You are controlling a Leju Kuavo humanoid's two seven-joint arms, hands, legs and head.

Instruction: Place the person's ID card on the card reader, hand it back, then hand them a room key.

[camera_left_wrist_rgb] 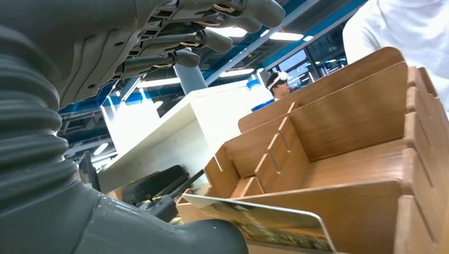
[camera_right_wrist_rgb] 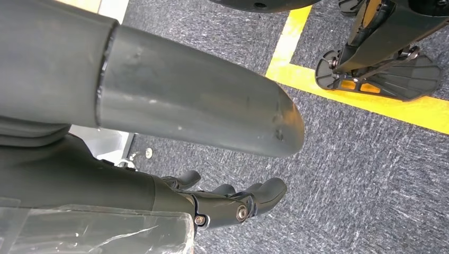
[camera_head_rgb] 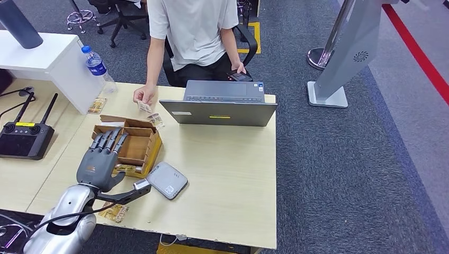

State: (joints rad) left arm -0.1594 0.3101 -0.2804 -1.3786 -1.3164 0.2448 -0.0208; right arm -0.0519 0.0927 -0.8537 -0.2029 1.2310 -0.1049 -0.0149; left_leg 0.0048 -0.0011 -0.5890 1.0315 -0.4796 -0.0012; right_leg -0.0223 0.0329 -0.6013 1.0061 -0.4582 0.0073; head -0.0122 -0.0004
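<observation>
Left hand (camera_head_rgb: pixel 98 164), fingers spread holding nothing, above wooden tray (camera_head_rgb: pixel 138 151) on pale desk (camera_head_rgb: pixel 227 180); grey carpet (camera_head_rgb: pixel 344 159).

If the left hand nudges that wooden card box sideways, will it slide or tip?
Probably slide: the wooden card box sits low and wide on the smooth table. Its thin slotted dividers look light, so even a gentle nudge from the left hand may shift it and skew the cards inside.
</observation>
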